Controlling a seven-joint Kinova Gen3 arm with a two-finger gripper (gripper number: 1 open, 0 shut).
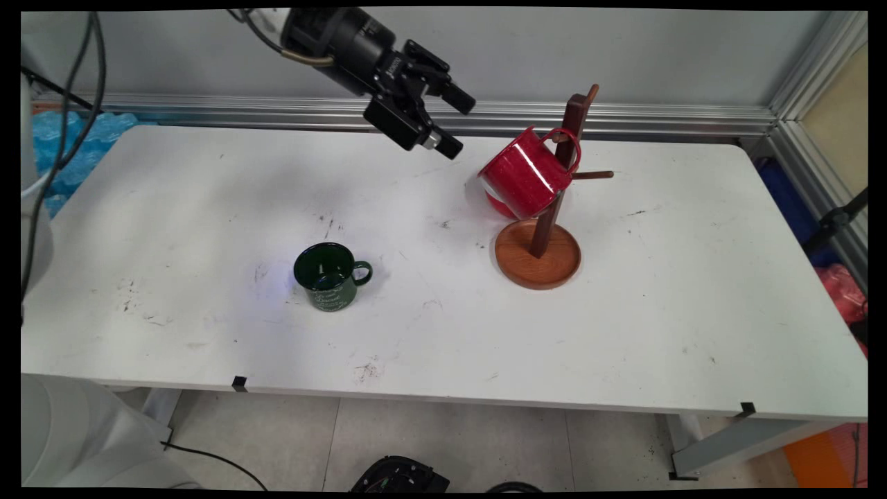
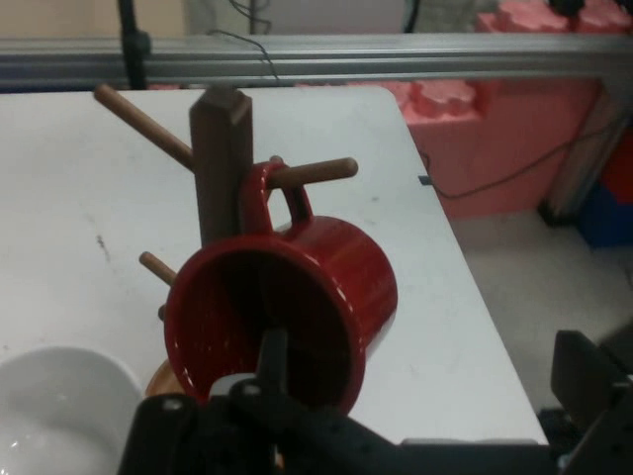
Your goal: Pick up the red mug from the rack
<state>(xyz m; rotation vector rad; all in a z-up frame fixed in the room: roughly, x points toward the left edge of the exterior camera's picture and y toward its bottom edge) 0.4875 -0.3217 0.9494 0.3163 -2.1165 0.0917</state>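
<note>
The gripper [image 1: 454, 123] hangs in the air above the far side of the white table [image 1: 665, 326], its two fingers spread apart with nothing between them, tips pointing toward the mug rack. Just beside it sits the red mug [image 1: 527, 173], slung by its handle on a peg of the wooden mug tree [image 1: 569, 132] and tilted, its mouth facing down and toward the gripper. From the hand view, that red mug [image 2: 297, 307] fills the middle, open mouth turned at the camera, dark red inside and nothing in it that can be seen. Its handle loops over a peg on the dark upright post [image 2: 223, 158], and more pegs stick out to either side.

The post rises from a round wooden base [image 1: 538, 254], a shallow dish shape, lying right under the hanging mug. At the lower left of the hand view a white rounded thing [image 2: 59, 406] shows, looking like a bowl or cup, but there is no telling what it is.

Well apart from all this, nearer the front of the table, a dark green mug [image 1: 328, 276] stands upright, handle to the right, with pale lettering on its side. Its inside looks dark; whether anything is in it cannot be told. An aluminium rail [image 1: 624, 118] runs along the wall behind the table.
</note>
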